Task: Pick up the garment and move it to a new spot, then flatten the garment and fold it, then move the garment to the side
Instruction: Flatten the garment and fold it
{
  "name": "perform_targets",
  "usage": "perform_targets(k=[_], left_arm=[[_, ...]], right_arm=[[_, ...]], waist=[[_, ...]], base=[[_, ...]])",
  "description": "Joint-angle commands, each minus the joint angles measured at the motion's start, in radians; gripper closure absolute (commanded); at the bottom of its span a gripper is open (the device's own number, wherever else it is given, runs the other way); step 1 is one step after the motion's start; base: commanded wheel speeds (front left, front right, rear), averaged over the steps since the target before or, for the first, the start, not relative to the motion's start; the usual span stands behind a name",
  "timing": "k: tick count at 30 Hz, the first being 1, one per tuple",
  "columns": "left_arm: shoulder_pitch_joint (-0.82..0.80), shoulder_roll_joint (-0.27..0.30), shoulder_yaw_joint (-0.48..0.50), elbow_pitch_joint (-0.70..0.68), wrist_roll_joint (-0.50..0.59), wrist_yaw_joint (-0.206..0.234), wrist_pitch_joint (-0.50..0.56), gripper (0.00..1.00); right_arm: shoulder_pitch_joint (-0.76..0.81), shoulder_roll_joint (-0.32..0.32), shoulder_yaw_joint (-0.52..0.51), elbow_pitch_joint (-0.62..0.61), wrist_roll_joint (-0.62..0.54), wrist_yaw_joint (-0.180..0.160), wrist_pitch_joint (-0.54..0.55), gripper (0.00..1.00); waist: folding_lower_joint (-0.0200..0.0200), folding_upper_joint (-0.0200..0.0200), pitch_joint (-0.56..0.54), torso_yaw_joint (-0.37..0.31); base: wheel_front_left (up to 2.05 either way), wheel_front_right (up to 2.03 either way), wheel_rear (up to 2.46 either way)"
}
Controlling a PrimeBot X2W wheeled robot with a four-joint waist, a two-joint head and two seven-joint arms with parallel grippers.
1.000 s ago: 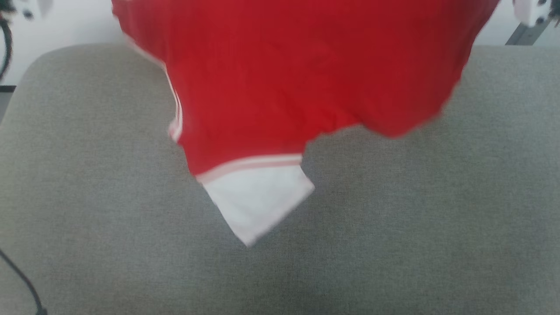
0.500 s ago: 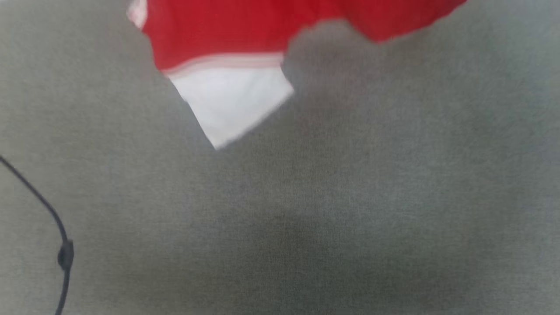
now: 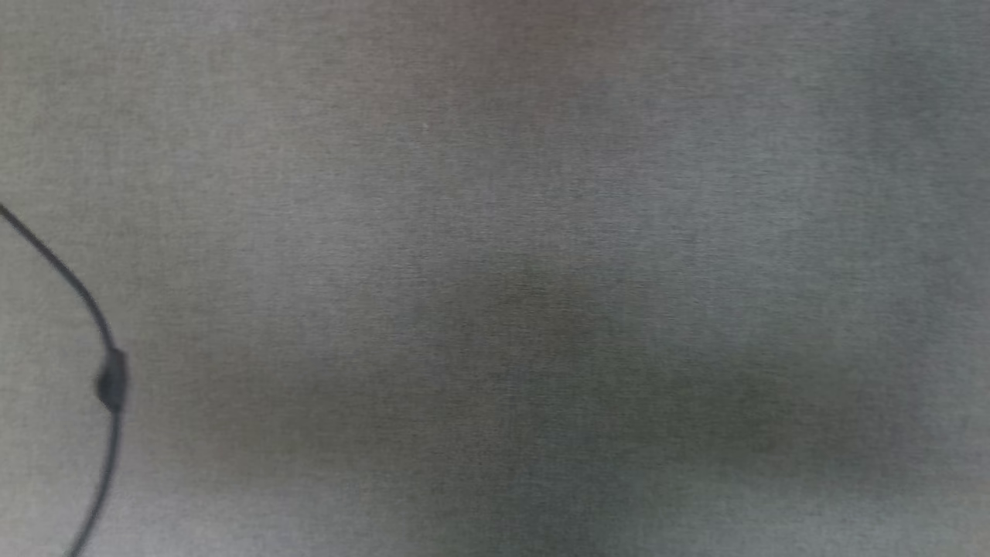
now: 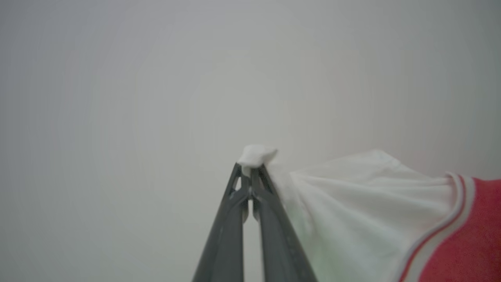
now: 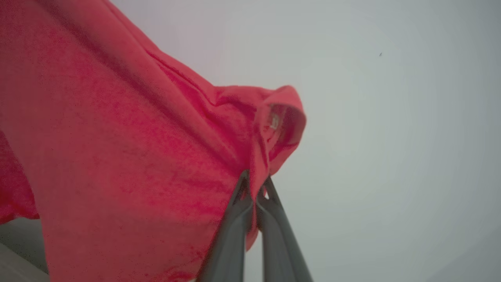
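The garment [image 4: 364, 211] is held up in the air, stretched between both grippers. In the left wrist view my left gripper [image 4: 250, 166] is shut on the tip of a white sleeve, and the striped trim and red body [image 4: 469, 243] trail off to the lower right. In the right wrist view my right gripper [image 5: 256, 180] is shut on a bunched red edge of the garment [image 5: 129, 156], which hangs as a broad red sheet to the left.
The head view looks down on a grey fabric surface [image 3: 541, 271]. A thin black cable [image 3: 108, 371] with a small dark lump on it curves along the left edge. Behind both grippers is a plain pale wall [image 4: 156, 78].
The red garment with its white sleeve has slid up and out of the top of the head view. The cable at the left has shifted too, so the camera has tilted.
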Motion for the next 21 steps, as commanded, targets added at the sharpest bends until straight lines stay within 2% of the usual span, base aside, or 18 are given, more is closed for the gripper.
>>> perform_targets(k=[1,7,10,12,13,17,21], left_arm=[[0.035,-0.004,0.006,0.001,0.009,-0.013,-0.006,1.00],[0.211,-0.034,-0.017,0.034,-0.040,-0.092,0.001,1.00],[0.345,-0.046,-0.044,0.060,-0.100,-0.153,0.096,1.00],[0.415,-0.042,-0.060,0.050,-0.129,-0.173,0.158,1.00],[0.415,-0.042,-0.060,0.050,-0.129,-0.173,0.158,1.00],[0.571,-0.023,-0.077,-0.010,-0.212,-0.196,0.307,1.00],[0.739,0.030,-0.087,-0.137,-0.296,-0.177,0.471,1.00]], right_arm=[[0.028,0.016,-0.010,0.018,-0.022,-0.002,-0.008,1.00],[0.141,0.064,0.021,0.082,-0.050,-0.002,0.006,1.00],[0.232,0.084,0.073,0.107,-0.005,-0.002,0.041,1.00],[0.286,0.096,0.103,0.110,0.038,-0.002,0.074,1.00],[0.286,0.096,0.103,0.110,0.038,-0.002,0.074,1.00],[0.406,0.107,0.182,0.056,0.169,-0.002,0.155,1.00],[0.530,0.043,0.289,-0.086,0.330,-0.002,0.272,1.00]], waist=[[0.0000,0.0000,0.009,0.015],[0.0000,0.0000,-0.035,0.036],[0.0000,0.0000,-0.082,0.042],[0.0000,0.0000,-0.110,0.044],[0.0000,0.0000,-0.110,0.044],[0.0000,0.0000,-0.171,0.047],[0.0000,0.0000,-0.221,0.049]], base=[[0.00,0.00,0.00],[0.00,0.00,0.00],[0.00,0.00,0.00],[0.00,0.00,0.00],[0.00,0.00,0.00],[0.00,0.00,0.00],[0.00,0.00,0.00]])
